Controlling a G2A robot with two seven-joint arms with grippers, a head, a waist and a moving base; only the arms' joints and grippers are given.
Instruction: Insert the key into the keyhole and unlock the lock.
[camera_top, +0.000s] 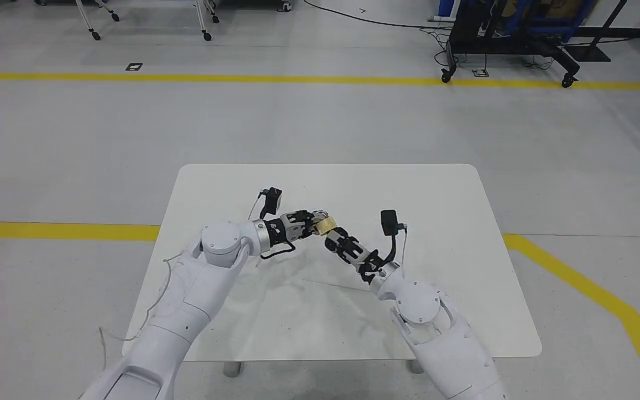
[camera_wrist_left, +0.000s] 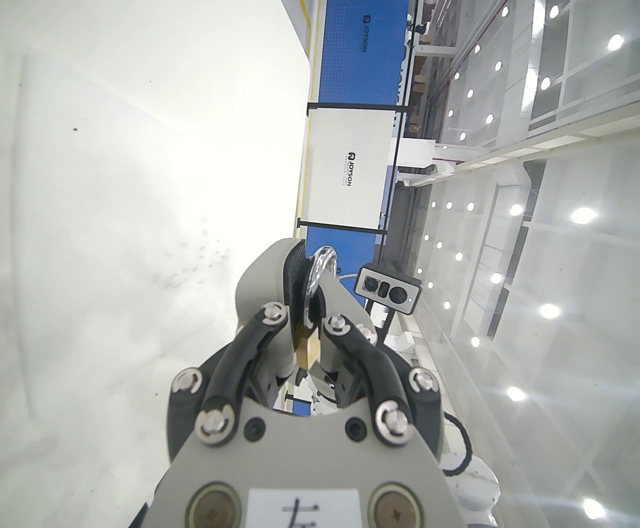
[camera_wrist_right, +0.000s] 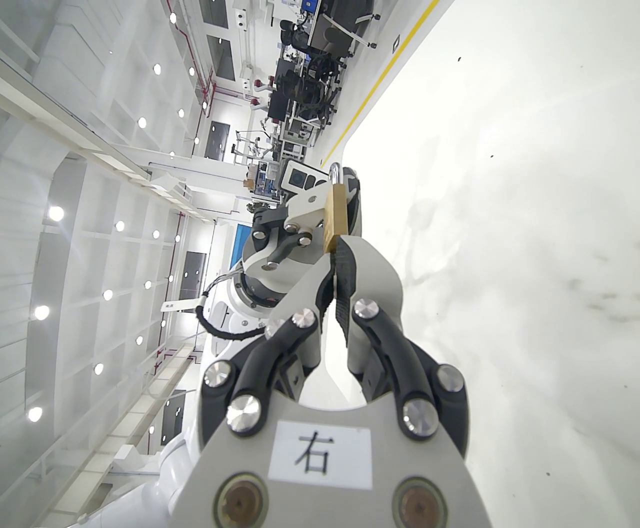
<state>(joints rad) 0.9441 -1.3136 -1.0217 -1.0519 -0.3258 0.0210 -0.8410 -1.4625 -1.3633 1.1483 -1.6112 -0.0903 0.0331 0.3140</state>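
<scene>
While left fingers (camera_wrist_left: 260, 292) clamp the lock (camera_wrist_right: 335, 215), clenched right fingers (camera_wrist_right: 375, 272) touch its base

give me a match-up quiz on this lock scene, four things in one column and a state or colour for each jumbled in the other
Things:
1 left pincer
2 right pincer
3 shackle
4 table

States:
a white, under both arms
b shut on the brass padlock
c silver, at the padlock's end away from the right pincer
d shut, tips at the padlock's end opposite the shackle

Pairs: 1-b; 2-d; 3-c; 4-a
</scene>
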